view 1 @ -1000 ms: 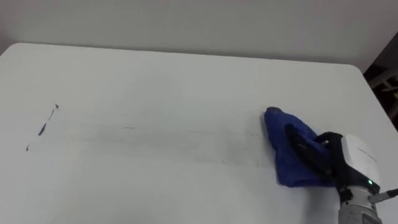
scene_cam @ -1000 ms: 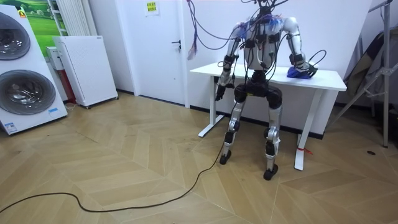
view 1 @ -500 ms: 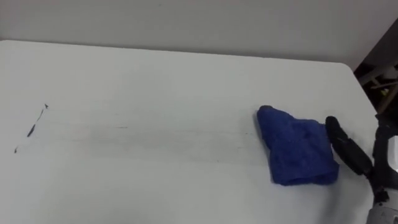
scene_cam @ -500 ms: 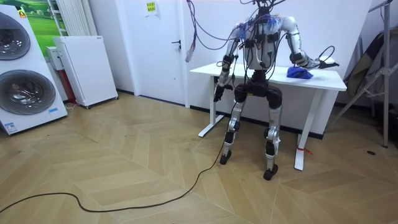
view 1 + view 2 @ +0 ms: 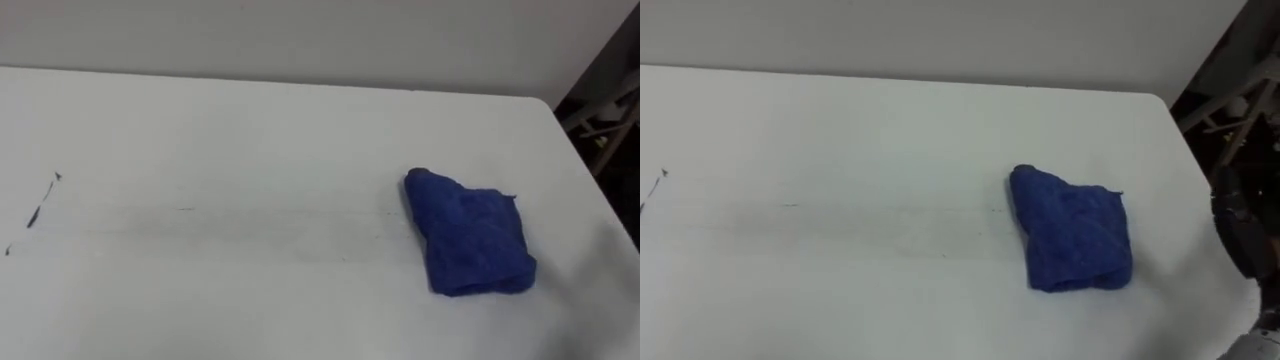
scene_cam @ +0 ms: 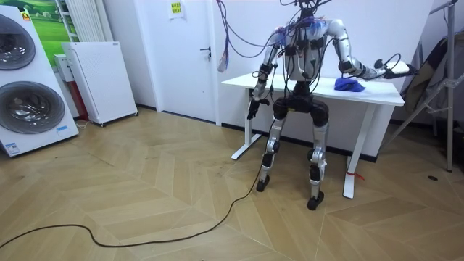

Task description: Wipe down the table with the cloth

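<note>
Right end of tabletop (image 5: 250, 120): blue cloth (image 5: 468, 240) lies loosely folded and flat, nothing touching it. Right robot hand (image 6: 399, 69) is held out past that end of the tabletop, well apart from the cloth. It is spread open. Left robot hand (image 6: 251, 111) hangs low by the robot's side below the tabletop edge, likewise open. The robot stands against the near long side, facing the wall.

Surface: short dark marks (image 5: 34, 213) remain near the left end, well apart from the cloth. A faint streak (image 5: 250, 213) runs from the cloth's side toward them.

Judgement: the wipe looks unfinished, or the arm is between strokes. To do it well:
- bring the hand back down onto the middle of the cloth, not its edge, so it does not unfold or bunch
- press flat and push in one long pass leftward along the streak
- the marks sit far to the left, so reach may run short; a handover to the left side may serve better

Against earlier frames: a second ago the right hand sat on the cloth, half a second ago just beside it, now clear. The cloth has kept its spot and shape. The small sideways shift of the scene is the camera's own.
</note>
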Controlling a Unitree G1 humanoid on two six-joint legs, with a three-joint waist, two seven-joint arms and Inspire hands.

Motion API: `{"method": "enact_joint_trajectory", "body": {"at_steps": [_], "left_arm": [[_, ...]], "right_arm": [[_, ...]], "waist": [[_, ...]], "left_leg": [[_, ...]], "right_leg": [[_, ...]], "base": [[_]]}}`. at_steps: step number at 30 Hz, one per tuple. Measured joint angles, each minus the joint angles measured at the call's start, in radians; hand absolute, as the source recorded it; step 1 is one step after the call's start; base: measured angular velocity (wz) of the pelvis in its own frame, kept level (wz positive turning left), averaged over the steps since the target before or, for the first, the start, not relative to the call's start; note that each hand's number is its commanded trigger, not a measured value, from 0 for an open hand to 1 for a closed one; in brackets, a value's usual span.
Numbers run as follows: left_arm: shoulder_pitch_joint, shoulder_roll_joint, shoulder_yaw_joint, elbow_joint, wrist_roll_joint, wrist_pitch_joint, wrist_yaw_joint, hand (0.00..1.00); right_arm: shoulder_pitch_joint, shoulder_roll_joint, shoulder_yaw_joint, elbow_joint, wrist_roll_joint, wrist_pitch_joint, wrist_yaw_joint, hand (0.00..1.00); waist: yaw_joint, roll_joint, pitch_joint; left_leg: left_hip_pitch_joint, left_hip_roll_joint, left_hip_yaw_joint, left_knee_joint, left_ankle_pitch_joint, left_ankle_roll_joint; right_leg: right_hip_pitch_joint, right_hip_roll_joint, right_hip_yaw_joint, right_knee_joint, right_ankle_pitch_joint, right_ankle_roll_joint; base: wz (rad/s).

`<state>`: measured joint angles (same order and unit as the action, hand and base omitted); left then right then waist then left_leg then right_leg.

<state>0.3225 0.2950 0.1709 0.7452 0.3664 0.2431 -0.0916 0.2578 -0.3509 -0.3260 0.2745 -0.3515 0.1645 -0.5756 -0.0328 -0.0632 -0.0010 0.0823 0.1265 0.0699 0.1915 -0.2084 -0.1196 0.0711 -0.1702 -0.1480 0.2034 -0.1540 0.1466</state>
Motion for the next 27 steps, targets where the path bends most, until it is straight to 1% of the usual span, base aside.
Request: {"method": "enact_joint_trajectory", "body": {"at_steps": [2, 3, 4, 5, 7, 8, 9, 10, 11, 12, 13, 14, 15, 16, 17, 19, 22, 23, 25, 26, 27], "left_arm": [[0.003, 0.000, 0.014, 0.002, 0.000, 0.004, 0.000, 0.00], [0.002, 0.000, 0.023, 0.003, 0.000, 0.016, 0.000, 0.00], [0.001, 0.000, 0.025, 0.003, 0.000, 0.021, 0.000, 0.00], [0.001, 0.000, 0.025, 0.003, 0.001, 0.024, 0.000, 0.00], [0.005, 0.000, 0.024, 0.001, 0.002, 0.032, 0.000, 0.00], [0.006, 0.000, 0.024, 0.001, 0.002, 0.037, 0.000, 0.00], [0.006, 0.000, 0.024, 0.001, 0.002, 0.039, 0.000, 0.00], [0.006, 0.000, 0.024, 0.001, 0.002, 0.039, 0.000, 0.00], [0.005, 0.000, 0.024, 0.001, 0.000, 0.039, 0.000, 0.00], [0.007, 0.000, 0.024, 0.001, -0.001, 0.041, 0.000, 0.00], [0.009, 0.000, 0.024, 0.001, -0.001, 0.041, 0.000, 0.00], [0.015, 0.000, 0.024, 0.001, -0.001, 0.043, 0.000, 0.00], [0.013, 0.000, 0.024, 0.001, -0.001, 0.043, 0.000, 0.00], [0.013, 0.000, 0.024, 0.001, -0.001, 0.043, 0.000, 0.00], [0.012, 0.000, 0.024, 0.001, -0.001, 0.046, 0.000, 0.00], [0.002, -0.002, 0.023, 0.005, 0.000, 0.058, 0.001, 0.00], [-0.015, -0.005, 0.020, 0.011, 0.002, 0.073, 0.001, 0.00], [-0.021, -0.008, 0.020, 0.015, 0.012, 0.079, 0.001, 0.00], [-0.020, -0.013, 0.020, 0.023, 0.043, 0.079, 0.002, 0.00], [-0.017, -0.017, 0.020, 0.026, 0.054, 0.078, 0.002, 0.00], [-0.012, -0.022, 0.021, 0.042, 0.069, 0.078, 0.006, 0.00]], "right_arm": [[0.003, 0.000, -0.016, 0.038, 0.059, 0.001, -0.001, 0.00], [0.012, 0.000, -0.017, 0.070, 0.124, 0.000, -0.003, 0.00], [0.017, 0.000, -0.017, 0.090, 0.152, 0.001, -0.003, 0.00], [0.025, 0.000, -0.019, 0.137, 0.199, 0.002, -0.003, 0.00], [0.027, 0.000, -0.029, 0.236, 0.266, 0.002, -0.002, 0.00], [0.028, 0.000, -0.035, 0.306, 0.309, 0.004, -0.002, 0.00], [0.030, 0.000, -0.035, 0.380, 0.349, 0.006, 0.002, 0.00], [0.033, 0.000, -0.035, 0.413, 0.375, 0.007, 0.006, 0.00], [0.041, 0.000, -0.035, 0.484, 0.427, 0.009, 0.016, 0.00], [0.044, 0.000, -0.036, 0.553, 0.464, 0.013, 0.026, 0.00], [0.047, 0.001, -0.035, 0.578, 0.481, 0.011, 0.032, 0.00], [0.051, 0.001, -0.036, 0.625, 0.511, 0.014, 0.044, 0.00], [0.056, 0.003, -0.036, 0.677, 0.538, 0.023, 0.057, 0.00], [0.056, 0.006, -0.036, 0.696, 0.550, 0.029, 0.063, 0.00], [0.061, 0.013, -0.036, 0.725, 0.572, 0.040, 0.075, 0.00], [0.060, 0.025, -0.036, 0.777, 0.593, 0.048, 0.091, 0.00], [0.058, 0.048, -0.037, 0.833, 0.621, 0.067, 0.117, 0.00], [0.057, 0.056, -0.041, 0.861, 0.621, 0.069, 0.129, 0.00], [0.057, 0.065, -0.040, 0.905, 0.622, 0.077, 0.156, 0.00], [0.059, 0.074, -0.040, 0.934, 0.621, 0.081, 0.180, 0.00], [0.064, 0.085, -0.040, 0.946, 0.620, 0.095, 0.202, 0.00]], "waist": [[-0.010, 0.002, 0.0019], [-0.016, 0.006, 0.0010], [-0.017, 0.005, 0.0012], [-0.021, 0.003, 0.0027], [-0.025, 0.003, 0.0010], [-0.027, 0.005, 0.0025], [-0.030, 0.002, 0.0038], [-0.031, 0.004, 0.0028], [-0.035, 0.002, 0.0025], [-0.038, 0.003, 0.0006], [-0.038, 0.002, -0.0010], [-0.043, 0.008, 0.0001], [-0.044, 0.005, -0.0029], [-0.043, 0.009, -0.0017], [-0.045, 0.006, -0.0038], [-0.046, 0.011, -0.0014], [-0.050, 0.011, -0.0012], [-0.051, 0.014, -0.0023], [-0.048, 0.018, -0.0050], [-0.046, 0.023, -0.0082], [-0.046, 0.026, -0.0110]], "left_leg": [[-0.002, 0.000, 0.000, 0.002, 0.000, 0.000], [-0.003, 0.000, 0.000, 0.005, 0.000, 0.000], [-0.003, 0.000, 0.000, 0.006, 0.000, 0.000], [-0.003, 0.000, 0.000, 0.006, -0.001, 0.001], [-0.003, 0.000, 0.000, 0.010, -0.002, 0.001], [-0.003, 0.000, 0.000, 0.014, -0.003, 0.002], [-0.003, 0.000, 0.000, 0.014, -0.003, 0.002], [-0.003, -0.001, 0.000, 0.014, -0.004, 0.002], [-0.003, -0.002, -0.001, 0.014, -0.004, 0.003], [-0.002, -0.003, -0.001, 0.013, -0.004, 0.003], [-0.002, -0.003, -0.001, 0.014, -0.004, 0.003], [-0.002, -0.003, -0.001, 0.014, -0.004, 0.003], [-0.002, -0.003, -0.001, 0.013, -0.004, 0.003], [-0.002, -0.003, -0.001, 0.013, -0.004, 0.003], [-0.002, -0.003, -0.001, 0.014, -0.004, 0.003], [-0.002, -0.003, -0.001, 0.015, -0.004, 0.003], [0.000, -0.003, 0.000, 0.026, -0.008, 0.004], [0.000, -0.003, 0.000, 0.032, -0.012, 0.004], [-0.001, -0.004, 0.000, 0.036, -0.016, 0.006], [-0.001, -0.004, 0.002, 0.040, -0.018, 0.007], [0.001, -0.004, 0.005, 0.040, -0.019, 0.007]], "right_leg": [[-0.001, -0.001, -0.002, 0.000, 0.000, 0.000], [0.001, -0.001, -0.003, 0.000, 0.000, 0.000], [0.001, -0.001, -0.003, 0.000, -0.002, 0.000], [0.002, -0.001, -0.002, 0.000, -0.003, 0.000], [0.004, -0.001, 0.003, -0.001, -0.005, -0.001], [0.006, -0.001, 0.003, -0.001, -0.005, -0.001], [0.007, -0.002, 0.007, -0.001, -0.005, -0.001], [0.008, -0.001, 0.010, -0.001, -0.007, -0.001], [0.011, -0.001, 0.017, -0.002, -0.011, -0.001], [0.012, 0.002, 0.034, -0.002, -0.015, -0.002], [0.012, 0.003, 0.038, -0.002, -0.015, -0.002], [0.012, 0.004, 0.038, -0.002, -0.016, -0.003], [0.012, 0.004, 0.038, -0.002, -0.016, -0.003], [0.012, 0.003, 0.038, -0.002, -0.016, -0.003], [0.012, 0.004, 0.038, -0.002, -0.016, -0.003], [0.012, 0.004, 0.038, -0.002, -0.016, -0.003], [0.013, 0.003, 0.038, -0.003, -0.016, -0.003], [0.015, 0.002, 0.037, -0.003, -0.016, -0.002], [0.015, 0.000, 0.037, -0.006, -0.017, -0.001], [0.017, 0.000, 0.040, -0.008, -0.017, -0.001], [0.018, 0.000, 0.046, -0.008, -0.016, -0.001]], "base": [[0.00], [0.00], [0.03], [0.00], [0.00], [0.00], [0.00], [0.05], [0.07], [0.05], [0.00], [0.00], [0.00], [0.00], [0.00], [0.00], [0.00], [0.00], [-0.02], [-0.06], [-0.07]]}}
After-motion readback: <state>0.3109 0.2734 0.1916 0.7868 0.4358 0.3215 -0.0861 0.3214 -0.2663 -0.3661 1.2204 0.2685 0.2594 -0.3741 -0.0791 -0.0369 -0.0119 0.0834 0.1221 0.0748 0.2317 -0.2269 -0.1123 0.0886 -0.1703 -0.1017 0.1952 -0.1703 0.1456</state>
